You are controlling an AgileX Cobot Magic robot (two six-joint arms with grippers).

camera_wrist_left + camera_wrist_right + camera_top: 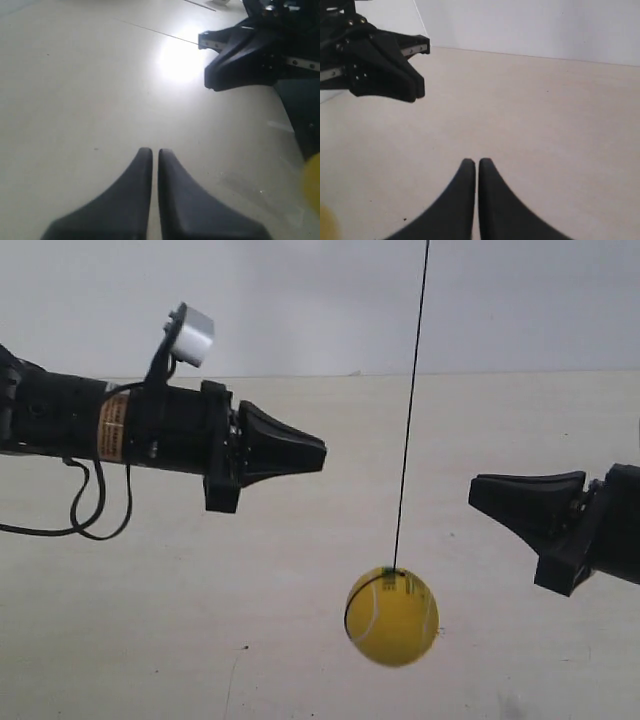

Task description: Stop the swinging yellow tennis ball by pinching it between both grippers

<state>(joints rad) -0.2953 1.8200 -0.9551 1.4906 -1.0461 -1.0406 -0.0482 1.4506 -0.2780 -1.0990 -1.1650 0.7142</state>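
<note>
The yellow tennis ball [392, 616] hangs on a thin black string [410, 410] below and between two black wedge grippers. The gripper at the exterior view's left [322, 452] points at the string from above and left of the ball. At the exterior view's right, the other gripper [473, 490] sits above and right of the ball. Neither touches the ball. My left gripper [155, 150] is shut with nothing in it; a yellow patch of the ball [313, 182] shows at the frame edge. My right gripper [477, 161] is shut and holds nothing as well.
A pale beige surface [200, 640] lies behind the ball, with a white wall [300, 300] above it. A black cable [90, 510] loops under the arm at the exterior view's left. Each wrist view shows the opposite gripper [225, 60] [405, 80] facing it.
</note>
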